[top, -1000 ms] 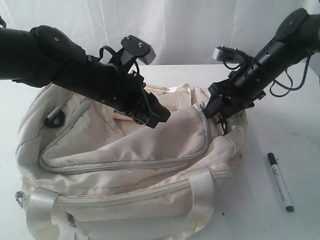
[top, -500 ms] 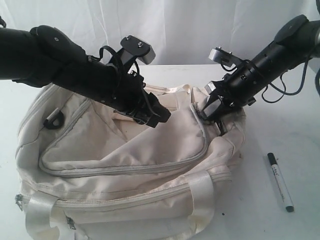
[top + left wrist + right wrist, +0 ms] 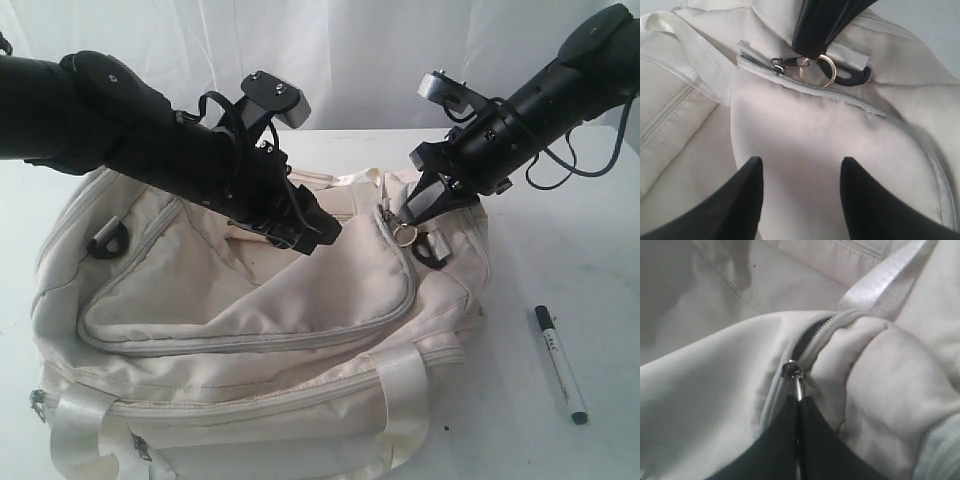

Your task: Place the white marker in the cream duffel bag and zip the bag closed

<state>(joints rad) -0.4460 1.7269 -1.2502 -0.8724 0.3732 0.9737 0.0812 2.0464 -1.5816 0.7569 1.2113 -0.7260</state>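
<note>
Right gripper [image 3: 411, 214]: clamped on zipper pull [image 3: 799, 386] of cream duffel bag [image 3: 250, 290], upper right; left gripper [image 3: 799, 167] jaws held apart.

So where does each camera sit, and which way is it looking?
Exterior view: set apart, facing the cream duffel bag and white marker; left arm and right arm show.
Left wrist view: on the left arm, looking past the open left gripper at the bag's zipper pull.
Right wrist view: on the right arm, close on the right gripper, shut on that pull.
Shared: all three show the pull.
</note>
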